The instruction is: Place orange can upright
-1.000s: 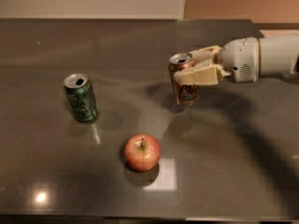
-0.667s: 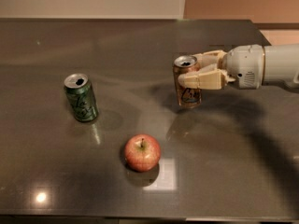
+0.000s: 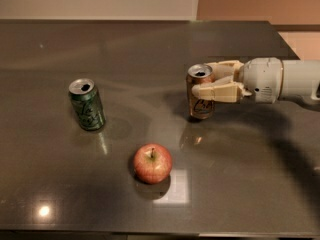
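The orange can [image 3: 201,103] stands upright right of the table's middle, open top up, with its base on or just above the dark table [image 3: 150,44]. My gripper [image 3: 204,79] reaches in from the right and is shut on the can's upper half. One cream finger [image 3: 216,91] lies across the can's front and the other [image 3: 225,66] passes behind it. The white arm [image 3: 280,80] runs off the right edge.
A green can [image 3: 87,104] stands upright at the left. A red apple [image 3: 152,163] lies toward the front, below and left of the orange can. The table's right edge [image 3: 287,44] lies beyond the arm.
My gripper has moved the orange can slightly right and lower toward the table. The green can and the apple have not moved.
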`<state>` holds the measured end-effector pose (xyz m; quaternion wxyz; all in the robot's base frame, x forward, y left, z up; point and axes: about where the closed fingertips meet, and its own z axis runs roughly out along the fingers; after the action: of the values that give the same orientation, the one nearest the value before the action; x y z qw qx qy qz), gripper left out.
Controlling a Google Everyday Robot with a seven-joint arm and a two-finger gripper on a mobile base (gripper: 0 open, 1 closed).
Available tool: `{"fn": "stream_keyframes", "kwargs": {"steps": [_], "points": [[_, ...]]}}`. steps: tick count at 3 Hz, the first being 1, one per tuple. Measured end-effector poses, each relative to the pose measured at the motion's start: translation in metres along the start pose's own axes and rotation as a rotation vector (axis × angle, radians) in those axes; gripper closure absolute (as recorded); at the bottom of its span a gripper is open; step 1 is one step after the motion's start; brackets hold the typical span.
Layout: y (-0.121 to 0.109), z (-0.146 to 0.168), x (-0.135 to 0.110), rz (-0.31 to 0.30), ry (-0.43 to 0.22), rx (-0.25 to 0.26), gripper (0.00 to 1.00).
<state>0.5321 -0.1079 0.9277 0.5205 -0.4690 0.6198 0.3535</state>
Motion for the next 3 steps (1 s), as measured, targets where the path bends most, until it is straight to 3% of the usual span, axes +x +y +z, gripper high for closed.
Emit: {"fn": "stream_keyframes", "kwargs": {"steps": [1,3], "points": [[-0.001,0.001,0.006,-0.011,-0.023,-0.006,0.84],[-0.001,0.0,0.018,-0.013,-0.078,0.005,0.37]]}}
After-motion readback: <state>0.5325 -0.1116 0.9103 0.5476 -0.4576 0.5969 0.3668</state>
